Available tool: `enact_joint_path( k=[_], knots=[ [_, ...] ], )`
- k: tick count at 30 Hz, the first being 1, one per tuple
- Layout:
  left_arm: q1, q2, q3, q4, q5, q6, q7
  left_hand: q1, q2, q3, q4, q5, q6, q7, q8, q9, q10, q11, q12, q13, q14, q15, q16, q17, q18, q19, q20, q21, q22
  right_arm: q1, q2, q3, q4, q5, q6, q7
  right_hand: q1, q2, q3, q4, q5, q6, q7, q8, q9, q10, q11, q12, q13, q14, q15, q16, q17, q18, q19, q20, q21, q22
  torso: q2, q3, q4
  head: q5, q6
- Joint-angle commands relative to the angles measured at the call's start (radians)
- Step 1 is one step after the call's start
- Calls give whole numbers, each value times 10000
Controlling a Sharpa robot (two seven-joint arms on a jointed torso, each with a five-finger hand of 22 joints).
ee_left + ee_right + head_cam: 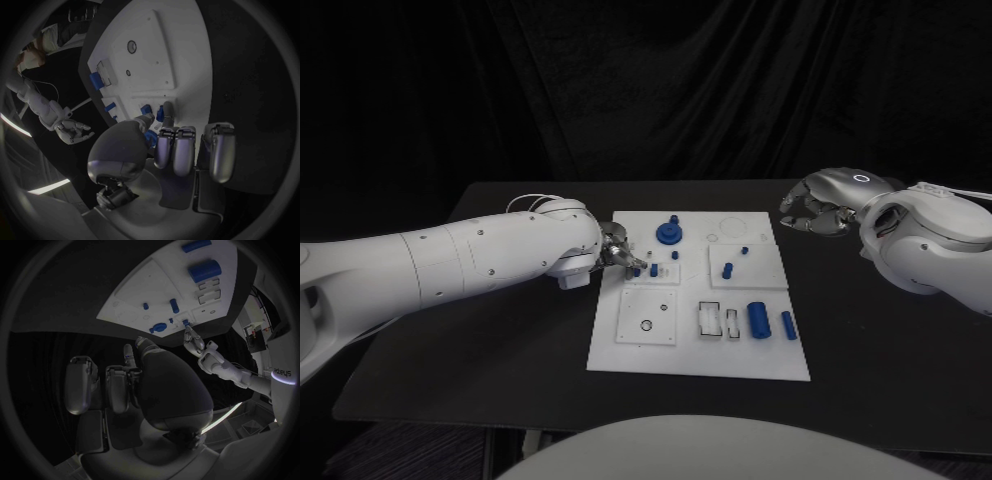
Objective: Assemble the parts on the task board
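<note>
Lettering "sharpa" reads on robot's white body; board marked with drawn circles.

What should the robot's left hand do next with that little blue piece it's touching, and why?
Probably ease the small blue peg straight down into its seat. The left hand has its fingertips on the peg over the task board, near the board's left edge. The right hand hangs off the board, holding nothing. Whether the peg is already seated is hard to tell.

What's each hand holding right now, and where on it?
Left hand pinches a small blue part at the task board, fingertips on its upper end. Right hand holds nothing, fingers curled in, off the board.
</note>
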Motion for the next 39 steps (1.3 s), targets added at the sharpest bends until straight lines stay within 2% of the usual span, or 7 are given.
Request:
enact_joint_path(
  k=[1, 11, 20, 24, 31, 32, 39],
  knots=[
    [-135, 8, -78, -17, 18, 51, 95, -124, -32, -64, 87, -25, -81, 20, -46, -10, 1024, 81, 27, 2628, 1037, 65, 26, 2635, -22, 375, 49, -33, 2056, -22, -11, 7, 14, -40, 54, -201, 7, -74, 62, 15, 49, -14, -52, -57, -9, 914, 27, 24, 2528, 943, 7, 11, 2296, 164, 166, -12, 5, 1993, -5, 3, 1, -3, -2],
    [-114, -274, -75, 289, -240, -1524, 756, -462, -311, -1121, 460, -582, 52, -7, -32, 32, 1024, 75, 27, 2628, 1037, 66, 26, 2635, -55, 469, 62, 60, 2149, -22, -46, 7, 22, -40, 98, -218, 7, -74, 62, 15, 49, -14, -52, -57, -9, 914, 27, 24, 2528, 943, 7, 11, 2296, 164, 166, -12, 5, 1993, -9, 6, -1, 3, -2],
    [578, -505, -74, 505, -1237, -2128, 911, -562, -160, -1676, 439, -519, 185, -61, 10, 85, 1024, 25, 27, 2628, 1037, 22, 26, 2635, -77, 540, 19, 125, 2208, -21, -38, 7, 25, -40, 121, -234, 1, -73, 70, 17, 54, -15, -54, -56, -14, 920, 23, 29, 2533, 945, 3, 17, 2300, 165, 167, -15, 3, 1992, -2, -6, 10, -2, -2],
    [874, -386, -75, 416, -1322, -1660, 861, -181, 8, -1740, 386, -39, 209, -82, 18, 125, 1024, 7, 27, 2628, 1037, 8, 26, 2635, -67, 515, 5, 86, 2196, -21, -15, 7, 15, -40, 114, -215, 1, -73, 70, 17, 54, -15, -54, -56, -14, 920, 23, 29, 2533, 945, 3, 17, 2300, 165, 167, -15, 3, 1992, -16, -1, 30, -7, -2],
    [1029, 2, -75, -51, -1332, 21, 596, 727, 97, -1583, 1, 655, 247, -132, 46, 204, 1024, -36, 27, 2628, 1037, -22, 26, 2635, -58, 494, -22, 48, 2194, -21, 39, 7, 21, -40, 58, -158, 0, -70, 74, 19, 56, -15, -55, -56, -15, 925, 23, 33, 2537, 945, 2, 20, 2303, 164, 168, -15, 5, 1993, -20, 26, -10, 2, -2],
    [1040, 123, -75, -208, -1187, 511, 489, 1120, -17, -1459, -296, 1151, 297, -176, 63, 221, 1024, -73, 27, 2628, 1037, -49, 26, 2635, -48, 468, -41, 11, 2180, -21, 37, 7, 18, -40, 68, -159, -1, -65, 79, 20, 60, -16, -57, -55, -16, 931, 21, 39, 2543, 947, 1, 25, 2307, 163, 170, -16, 9, 1994, -12, 29, -16, -2, -2],
    [1058, 745, -74, -971, -232, 2094, 56, 1148, -176, -1454, -276, 1273, 323, -159, 19, 171, 1024, -57, 27, 2628, 1037, -39, 26, 2635, -42, 445, -43, -20, 2172, -21, 56, 7, -1, -40, 108, -177, -1, -50, 92, 22, 71, 0, -61, -47, -16, 922, 18, 30, 2534, 944, -2, 15, 2299, 165, 168, -18, 2, 1992, -2, 32, 0, -28, -2]
  ],
)
